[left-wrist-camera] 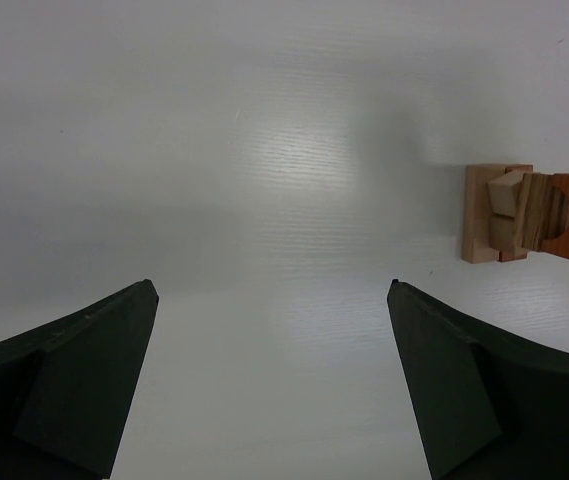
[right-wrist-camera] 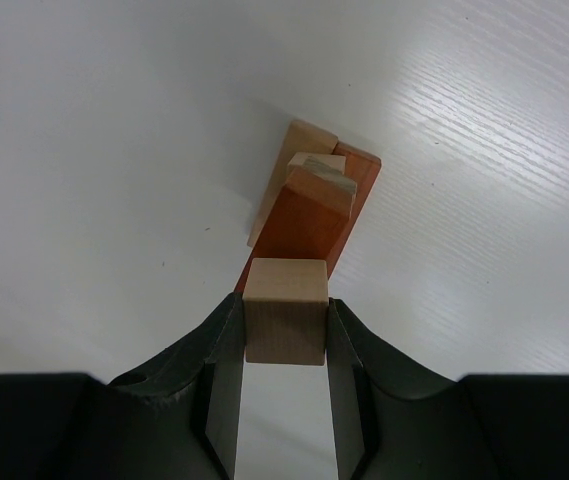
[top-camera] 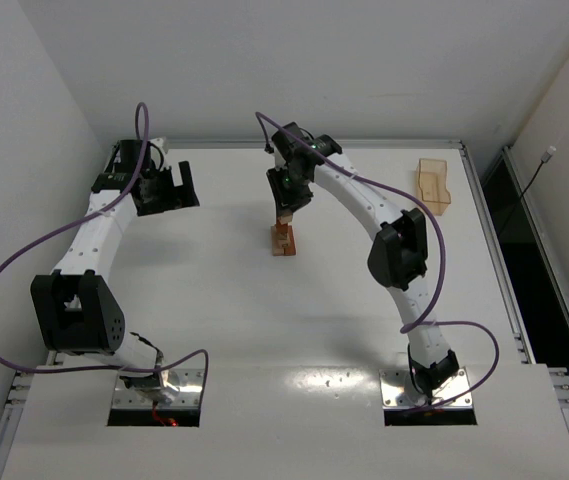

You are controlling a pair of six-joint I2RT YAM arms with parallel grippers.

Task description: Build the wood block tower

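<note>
The tower (top-camera: 284, 241) stands in the middle of the table (top-camera: 264, 330), reddish-brown pieces with tan ones beside and on top. From overhead its top is hidden under the right gripper (top-camera: 286, 208), and the left wrist view cuts it off at the edge. That gripper pinches a pale cube (right-wrist-camera: 285, 310) over it. The tray (top-camera: 434, 186) lies at the far right, its contents too small to tell. The left gripper (top-camera: 169, 190) hangs spread wide, well apart.

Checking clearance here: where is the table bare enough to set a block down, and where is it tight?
Bare table runs between the open left gripper and the tower, between the tower and the tray, and from the tower toward the arm bases. Tight only at the tower, where the right gripper holds a wood cube over it.
</note>
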